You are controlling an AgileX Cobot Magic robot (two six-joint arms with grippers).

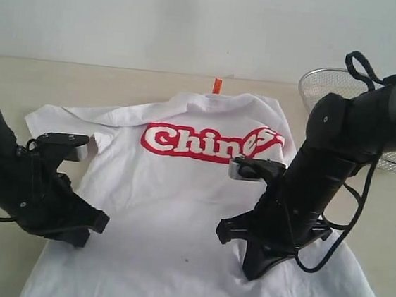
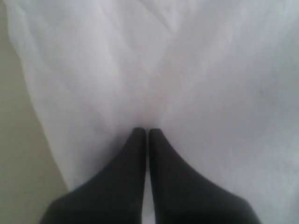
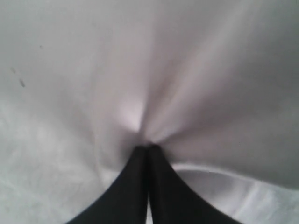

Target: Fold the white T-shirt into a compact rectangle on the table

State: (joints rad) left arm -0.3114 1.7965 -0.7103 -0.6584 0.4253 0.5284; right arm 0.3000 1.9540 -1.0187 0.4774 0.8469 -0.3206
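Observation:
The white T-shirt [image 1: 177, 210] lies spread on the table [image 1: 7, 79], red lettering up and its orange neck tag [image 1: 217, 85] at the far end. Its right shoulder is folded in over the end of the lettering. My left gripper [image 1: 79, 239] points down at the shirt's left edge. In the left wrist view this left gripper [image 2: 147, 130] is shut, with creases in the cloth [image 2: 154, 70] running into its tips. My right gripper [image 1: 252, 273] presses into the lower right of the shirt. Seen from the wrist, the right gripper [image 3: 147, 147] is shut on a pucker of fabric [image 3: 140, 112].
A silver wire-mesh basket [image 1: 318, 87] stands at the back right, partly behind the right arm. Bare tabletop [image 2: 14, 154] shows beside the shirt's left edge. A pale wall rises behind the table.

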